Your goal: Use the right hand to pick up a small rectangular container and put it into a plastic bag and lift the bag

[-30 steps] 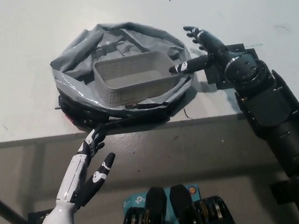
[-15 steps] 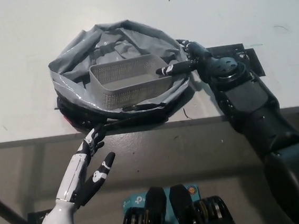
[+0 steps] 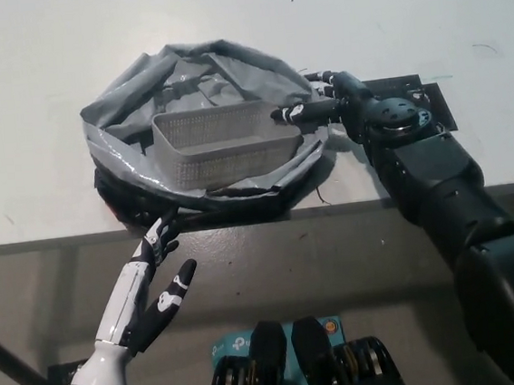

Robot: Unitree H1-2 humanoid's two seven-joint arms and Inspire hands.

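A grey plastic bag [image 3: 133, 136] lies spread open on the white table [image 3: 35, 59], with black parts under its front rim. Inside it sits a small rectangular mesh container [image 3: 220, 141], tilted a little. My black right hand [image 3: 321, 104] is at the bag's right rim, its fingers reaching onto the rim next to the container's right end. I cannot see whether the fingers pinch the bag. My white left hand [image 3: 152, 289] is open at the table's front edge, its fingertips at the bag's black front parts.
A black flat plate [image 3: 426, 103] lies on the table under my right wrist. The table's front edge [image 3: 43, 238] runs across the middle of the view, with grey floor below it.
My right hand has moved left from the black plate onto the bag's right rim. The container has shifted slightly left inside the bag. The left hand has stayed put.
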